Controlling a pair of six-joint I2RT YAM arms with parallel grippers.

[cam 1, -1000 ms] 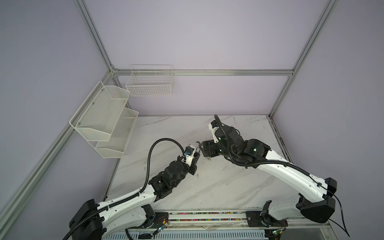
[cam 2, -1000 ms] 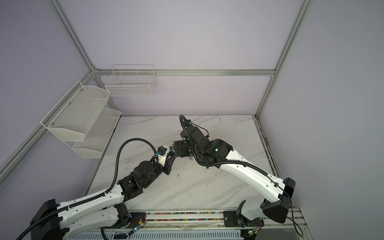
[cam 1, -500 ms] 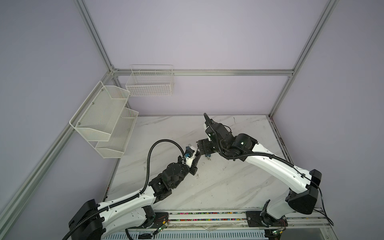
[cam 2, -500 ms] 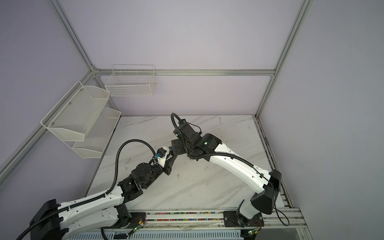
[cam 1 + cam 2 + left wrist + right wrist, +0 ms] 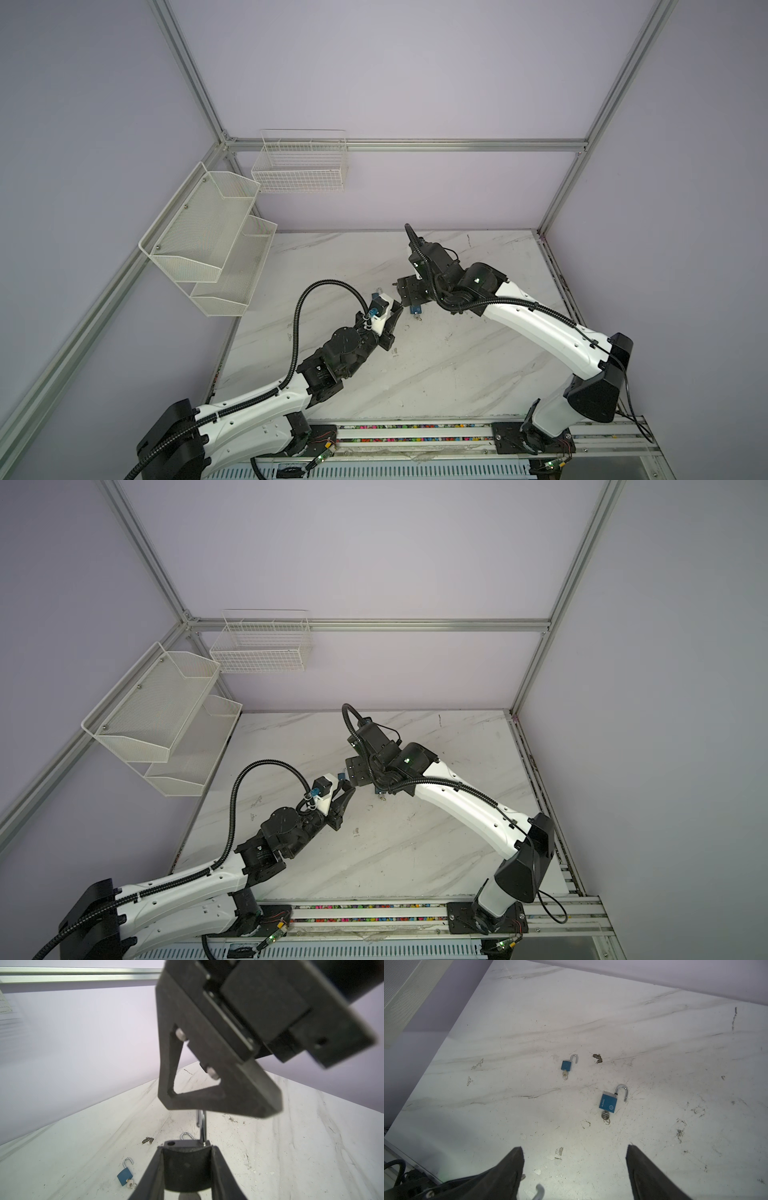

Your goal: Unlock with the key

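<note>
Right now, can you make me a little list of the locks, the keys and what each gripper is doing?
left gripper: shut on black lock
black lock: open, one hole bare; key not clear
right gripper: open, holds nothing, close above black lock
small blue lock: flat on table, open, small key in it
big blue lock: flat on table, open, big key in it
locks seen: three
</note>
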